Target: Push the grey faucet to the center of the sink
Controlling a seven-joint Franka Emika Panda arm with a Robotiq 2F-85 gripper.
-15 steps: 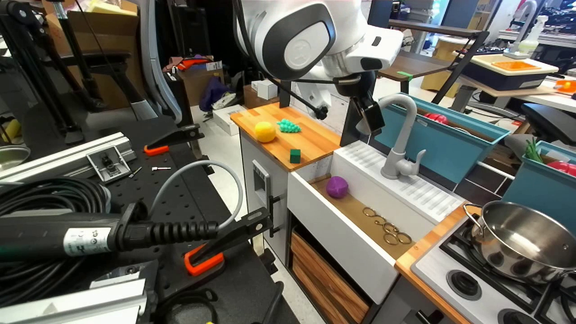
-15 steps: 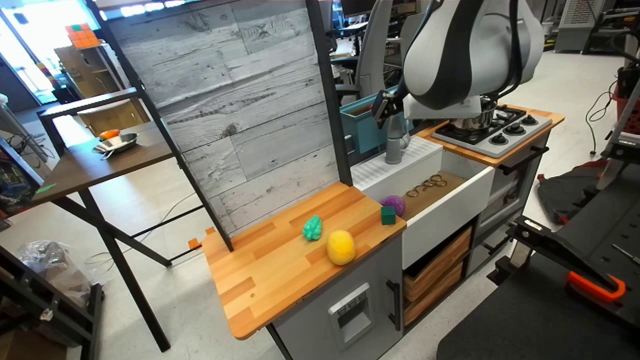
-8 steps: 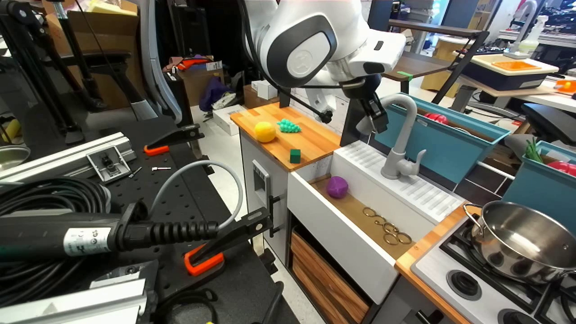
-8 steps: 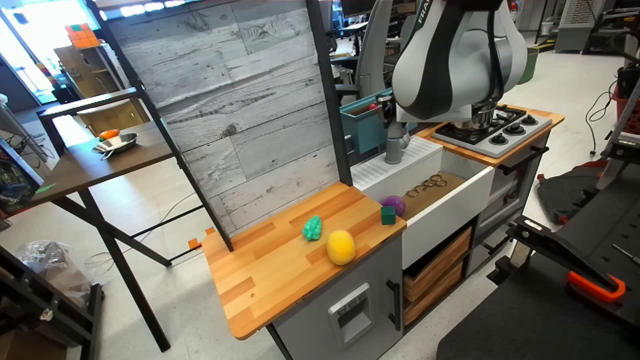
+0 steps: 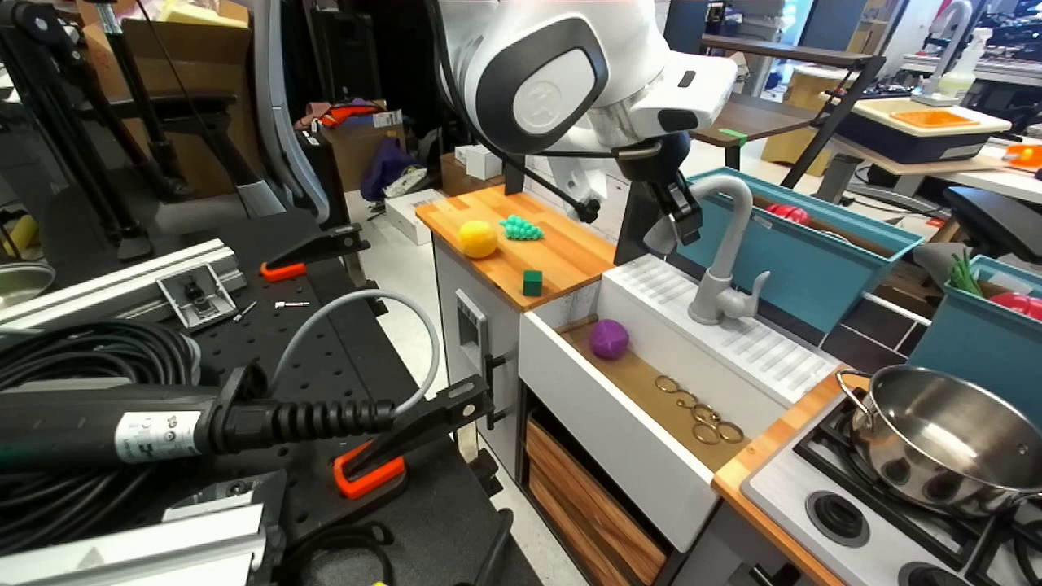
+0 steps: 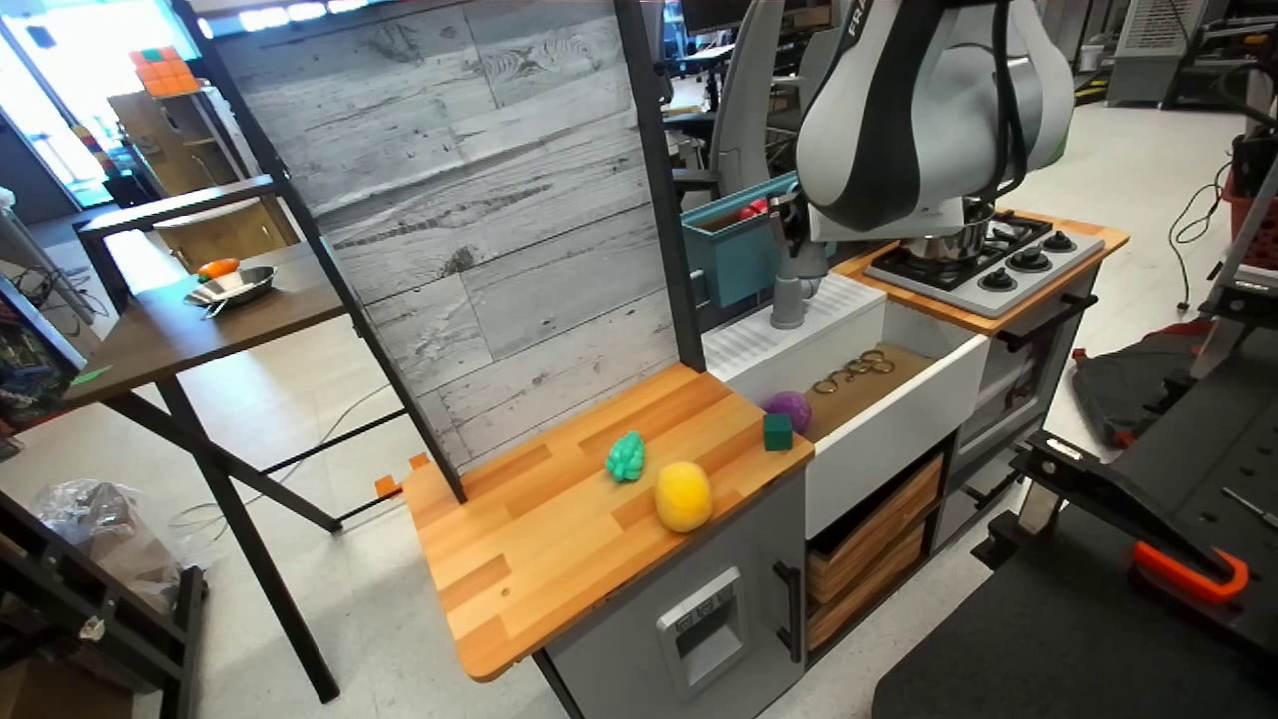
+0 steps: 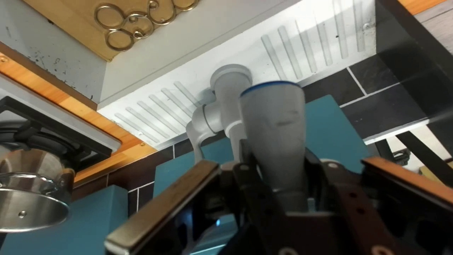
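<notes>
The grey faucet (image 5: 724,244) stands upright on the white ledge behind the sink (image 5: 616,427). Its arched spout points toward the end of the basin by the wooden counter, off the basin's middle, in an exterior view. My gripper (image 5: 682,218) is at the spout's downturned end. In the wrist view the spout (image 7: 274,117), with a blue rim, fills the space between the jaws, and dark fingers (image 7: 244,177) press in from both sides. I read this as shut on the spout. The exact contact is dark and blurred there. In an exterior view the gripper (image 6: 789,225) hides most of the spout.
In the basin lie a purple round toy (image 5: 609,338) and a gold curled metal piece (image 5: 704,415). A teal bin (image 5: 802,236) stands close behind the faucet. The steel pot (image 5: 948,439) sits on the stove beside the sink. A green cube (image 6: 777,432) and yellow fruit (image 6: 683,496) are on the counter.
One second ago the gripper was at the spout with its jaws apart; they have closed on it since. The hand has turned and lowered slightly. The faucet has hardly moved.
</notes>
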